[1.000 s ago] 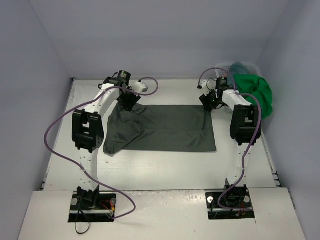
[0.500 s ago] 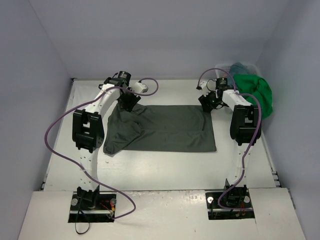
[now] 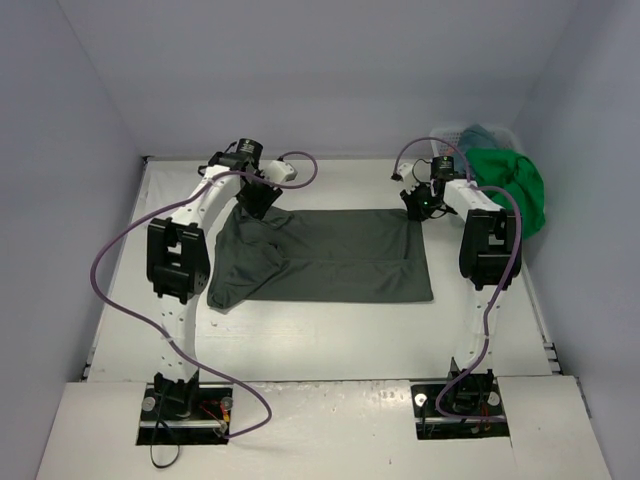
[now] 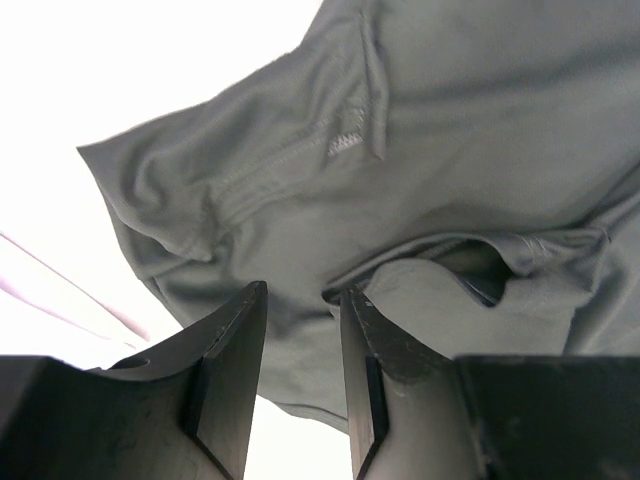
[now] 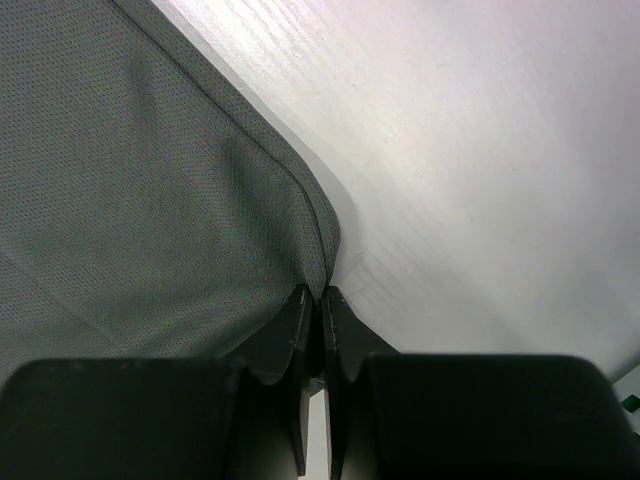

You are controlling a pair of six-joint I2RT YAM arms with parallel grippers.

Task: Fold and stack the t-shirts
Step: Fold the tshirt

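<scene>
A dark grey-green t-shirt (image 3: 330,255) lies spread on the white table, its left side bunched and folded over. My left gripper (image 3: 258,203) hovers at the shirt's far left corner. In the left wrist view the left gripper (image 4: 300,295) is open, and the crumpled shirt (image 4: 450,120) shows past its fingertips and through the gap. My right gripper (image 3: 418,205) is at the far right corner. In the right wrist view the right gripper (image 5: 320,292) is shut, pinching the corner hem of the shirt (image 5: 130,180).
A bright green t-shirt (image 3: 510,185) hangs over a white mesh basket (image 3: 445,140) at the far right corner, with a teal-blue shirt (image 3: 483,133) inside it. Grey walls close in the table on three sides.
My right gripper has shut on the shirt's far right corner after edging slightly toward the far side. The left arm has barely moved and its jaws stay the same.
</scene>
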